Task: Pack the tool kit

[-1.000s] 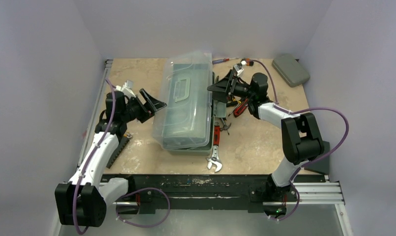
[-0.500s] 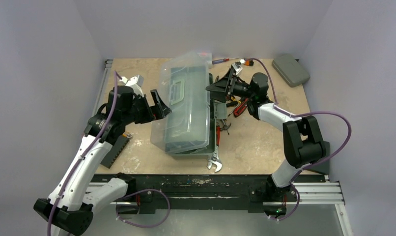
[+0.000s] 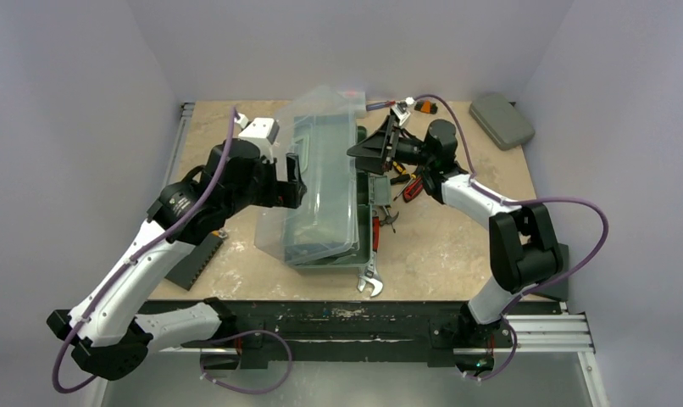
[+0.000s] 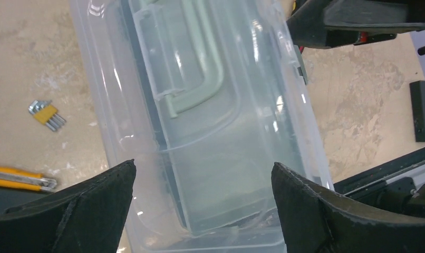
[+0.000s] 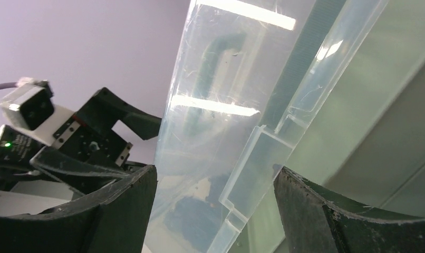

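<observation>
Right now I am working on the toolbox [image 3: 365, 233], which is sitting in the middle of the table [image 3: 457, 246] toward the far edge. Its clear lid [image 3: 317, 170] is tilting up off the base along the right side. Both grippers are spread open. The left gripper [image 4: 202, 166] is hovering near the lid's handle, and the right gripper [image 5: 215, 169] is facing the lid's right edge. I cannot tell whether either is touching plastic. A wrench [image 3: 370, 278] and red-handled pliers [image 3: 414, 185] are lying loose just right of the box, so I am judging the packing barely begun. I am planning to swing the lid slowly about its hinge, bracing the base so the box is not sliding onto those tools.
</observation>
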Robot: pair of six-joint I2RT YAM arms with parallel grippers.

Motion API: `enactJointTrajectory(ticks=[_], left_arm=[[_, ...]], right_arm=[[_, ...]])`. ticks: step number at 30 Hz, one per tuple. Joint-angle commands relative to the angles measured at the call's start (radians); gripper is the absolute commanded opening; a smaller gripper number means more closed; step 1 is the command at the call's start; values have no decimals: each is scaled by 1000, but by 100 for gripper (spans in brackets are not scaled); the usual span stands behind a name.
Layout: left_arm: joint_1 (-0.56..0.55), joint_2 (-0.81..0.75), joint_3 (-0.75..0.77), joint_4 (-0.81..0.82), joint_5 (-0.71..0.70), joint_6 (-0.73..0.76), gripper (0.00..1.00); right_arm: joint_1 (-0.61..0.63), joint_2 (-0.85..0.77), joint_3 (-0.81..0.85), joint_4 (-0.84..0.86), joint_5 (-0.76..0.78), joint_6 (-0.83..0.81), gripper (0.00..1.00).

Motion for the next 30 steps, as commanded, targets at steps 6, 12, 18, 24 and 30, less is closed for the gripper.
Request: enactJointTrajectory(ticks=[6, 12, 18, 24, 30], left_arm=[[-206, 111, 239, -99, -251, 147, 95], [-387, 196, 319, -159, -411, 165, 93], [-555, 315, 435, -275, -625, 188, 94], [-621, 462, 525, -442, -775, 132, 97], [-625, 635, 653, -690, -910, 17, 99]], right_arm=[[72, -32, 99, 17, 12, -14, 79], [109, -19, 136, 15, 29, 1, 79], [132, 10, 170, 31, 39, 23, 80], [137, 32, 172, 71, 42, 58, 79], [136, 32, 164, 89, 42, 70, 80]])
